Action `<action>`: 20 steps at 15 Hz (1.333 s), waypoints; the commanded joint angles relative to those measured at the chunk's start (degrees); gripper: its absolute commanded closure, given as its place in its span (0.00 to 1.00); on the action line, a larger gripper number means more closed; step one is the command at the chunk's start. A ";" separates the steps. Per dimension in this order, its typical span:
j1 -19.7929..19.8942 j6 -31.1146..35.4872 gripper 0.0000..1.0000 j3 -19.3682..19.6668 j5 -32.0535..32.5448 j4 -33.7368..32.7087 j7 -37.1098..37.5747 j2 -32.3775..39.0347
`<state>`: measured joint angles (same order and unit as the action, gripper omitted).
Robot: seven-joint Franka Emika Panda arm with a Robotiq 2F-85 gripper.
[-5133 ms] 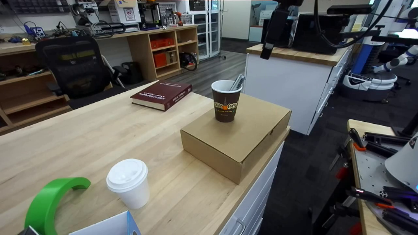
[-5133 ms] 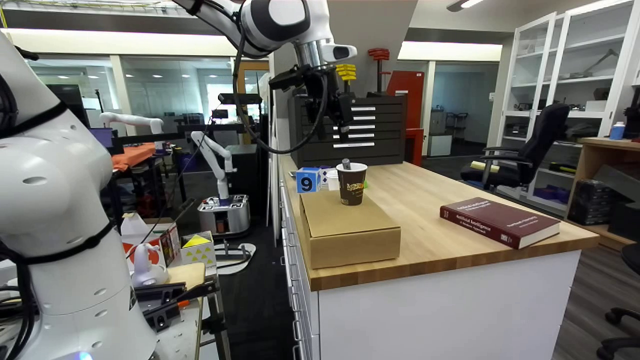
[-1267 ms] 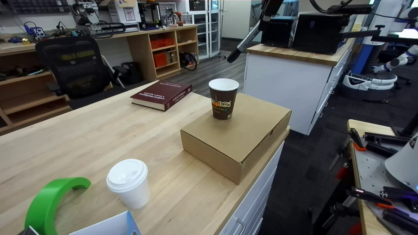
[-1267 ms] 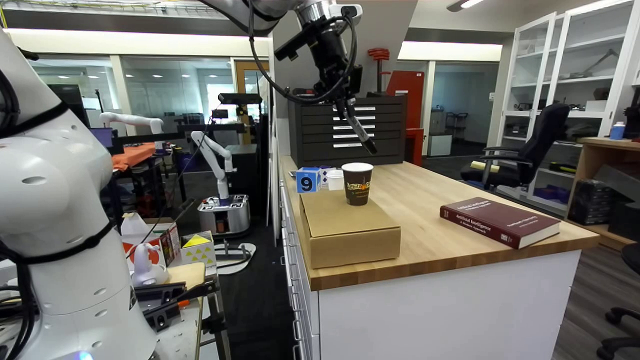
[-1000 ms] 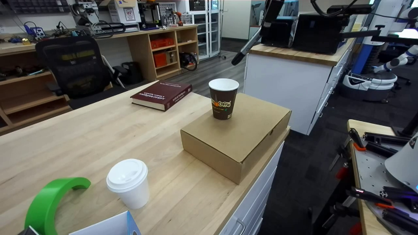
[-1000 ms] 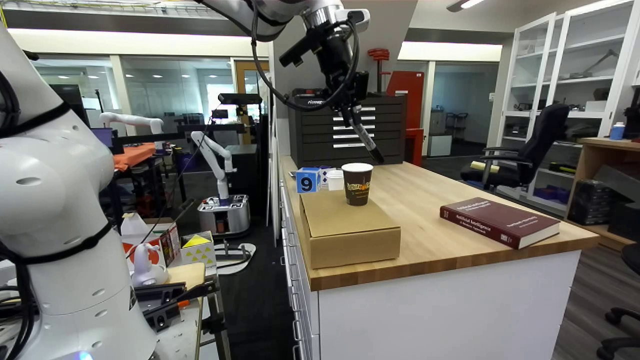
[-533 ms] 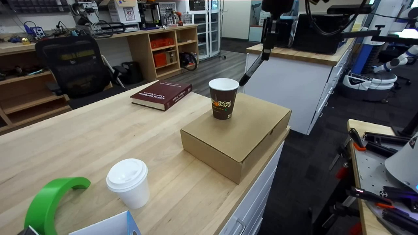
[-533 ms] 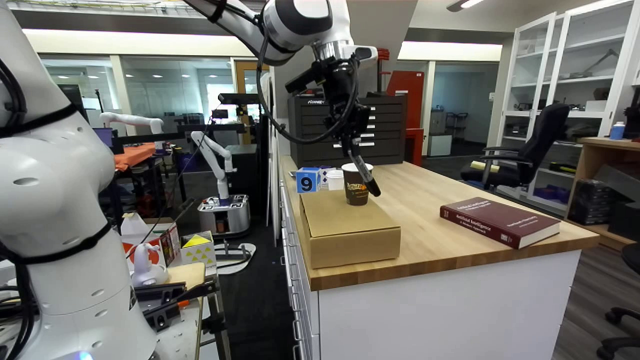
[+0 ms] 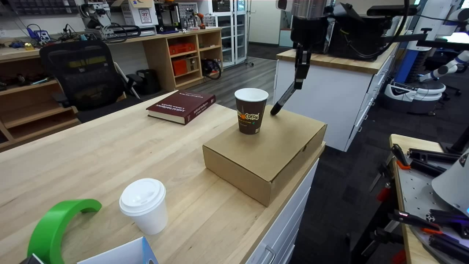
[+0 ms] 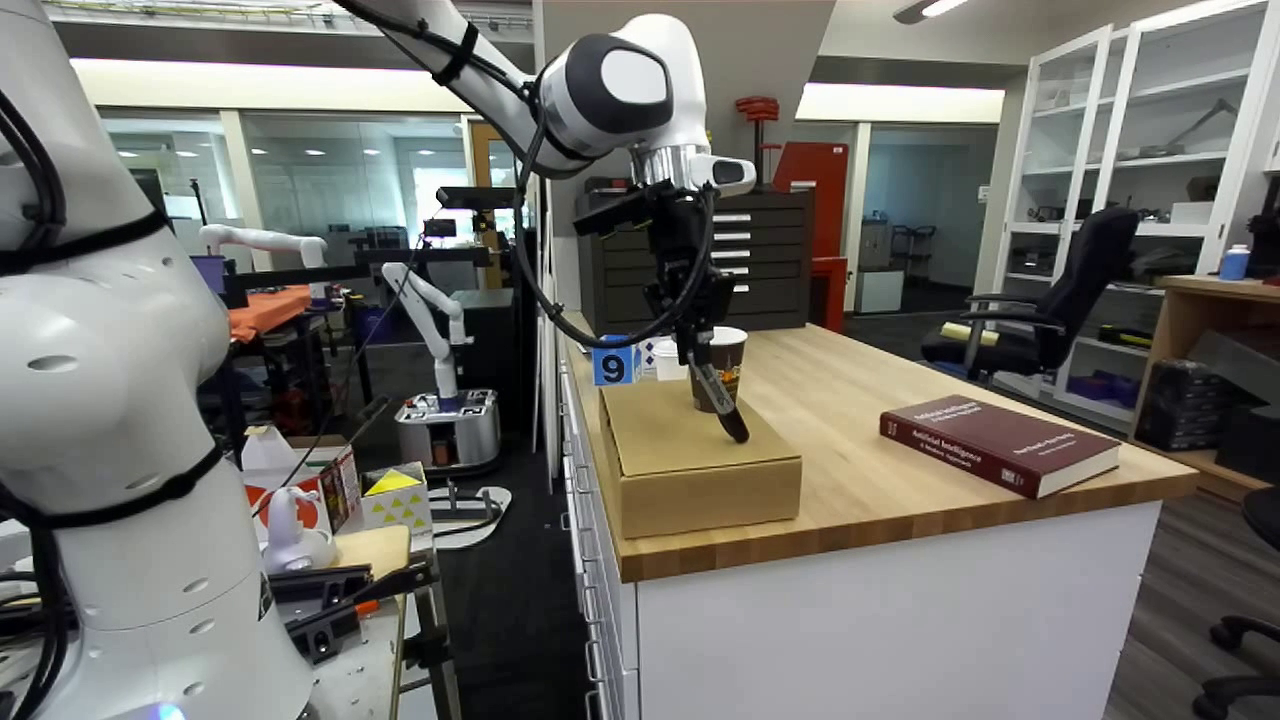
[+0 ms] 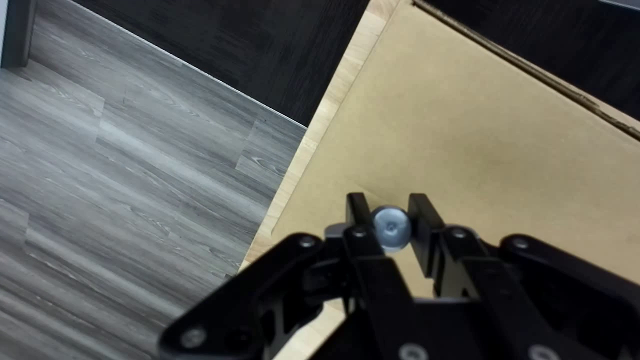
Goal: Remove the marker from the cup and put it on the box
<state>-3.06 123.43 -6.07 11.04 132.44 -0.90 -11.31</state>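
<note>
Exterior views, both: dark red book (image 9: 181, 106) and lidded white cup (image 9: 144, 206), contents hidden, occupied the bench (image 9: 110, 157), well apart. Upon the box (image 9: 262, 156) stood the brown cup (image 9: 250, 115), upright, white inside, near the tilted marker (image 9: 284, 98). The gripper (image 11: 389, 212) clasped the marker over the box; tip contact could not be told.

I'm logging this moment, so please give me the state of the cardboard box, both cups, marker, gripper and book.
Cardboard box: closed, flat on the tabletop.
Brown cup: upright, lidless, on the cardboard box.
White cup: upright, lidded.
Marker: out of the brown cup, tilted, black end down; contact with the cardboard box unclear.
Gripper: closed on the marker.
Book: closed, lying flat.
</note>
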 commanded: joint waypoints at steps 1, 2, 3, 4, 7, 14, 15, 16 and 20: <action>-0.73 2.42 0.94 -0.11 0.11 3.15 1.29 -0.26; -0.95 2.25 0.94 -0.33 0.15 3.72 1.14 -0.48; -1.22 2.04 0.94 -0.55 0.09 4.25 0.81 -0.62; -1.54 1.70 0.94 -0.86 0.05 4.69 0.52 -0.63; -2.88 1.32 0.94 -1.76 -0.02 6.24 0.04 0.28; -3.79 0.34 0.51 -2.16 0.26 8.00 -0.12 1.78; -3.71 0.20 0.49 -2.08 0.27 7.93 -0.10 1.81; -3.64 0.08 0.45 -2.00 0.26 7.87 -0.04 1.89; -3.61 0.17 0.19 -1.74 -0.06 7.86 -0.21 1.86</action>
<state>-6.71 123.41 -8.24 11.01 139.69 -0.96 -8.77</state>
